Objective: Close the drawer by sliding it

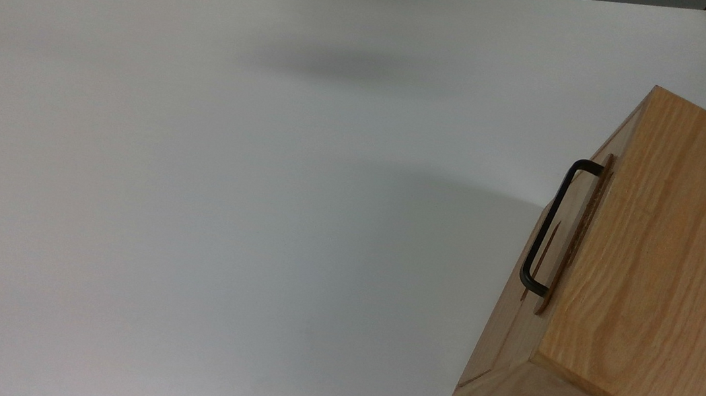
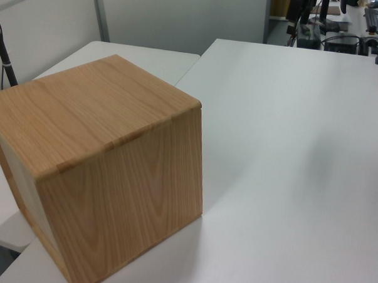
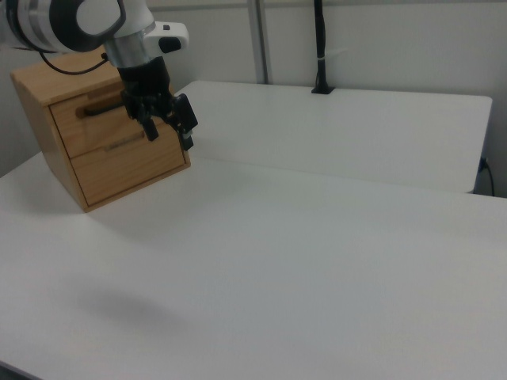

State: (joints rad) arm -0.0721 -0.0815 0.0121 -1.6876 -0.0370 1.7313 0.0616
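My gripper [image 3: 168, 131] hung in the upper left of the right view, fingers spread apart and holding nothing. The drawer [image 3: 99, 119] sat flush in the cabinet [image 1: 663, 273] at the top view's right edge, handle [image 1: 553, 224] untouched.

No writing, label, brand, number or sign can be read anywhere; the grained top and sides of the oak cabinet [image 1: 665, 260] are bare wood; the drawer [image 3: 111, 119] front carries no mark; the white table [image 1: 225, 210] is plain from edge to edge; the arm's white casing [image 3: 79, 16] shows no legible lettering.
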